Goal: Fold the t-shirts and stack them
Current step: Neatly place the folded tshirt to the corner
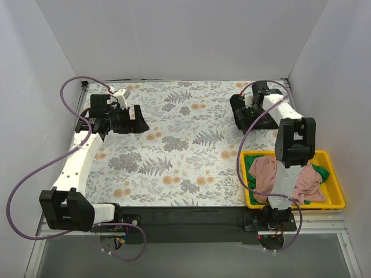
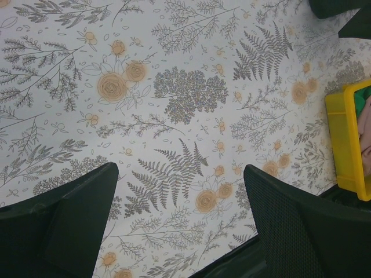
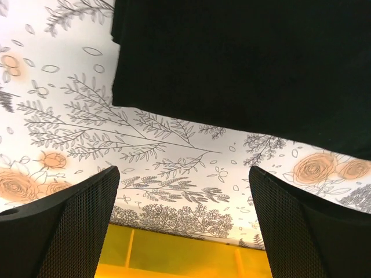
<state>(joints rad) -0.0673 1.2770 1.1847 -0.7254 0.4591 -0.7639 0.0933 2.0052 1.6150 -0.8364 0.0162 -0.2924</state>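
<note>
In yellow bin (image 1: 324,204) | pink t-shirt (image 1: 264,174) crumpled along its length | green t-shirt (image 1: 254,167) beneath

Seen from the right wrist: the right gripper (image 3: 182,174) shows as two dark, mesh-textured fingers (image 3: 64,231) rising from the bottom corners, spread wide apart with nothing between them. Beneath them lies a white tablecloth printed with grey ferns and peach flowers (image 3: 69,116). A broad, matte black shape with straight edges (image 3: 243,63) fills the upper centre and right; whether it is cloth cannot be told. A strip of a yellow plastic bin (image 3: 185,255) runs along the bottom edge between the fingers.
</note>
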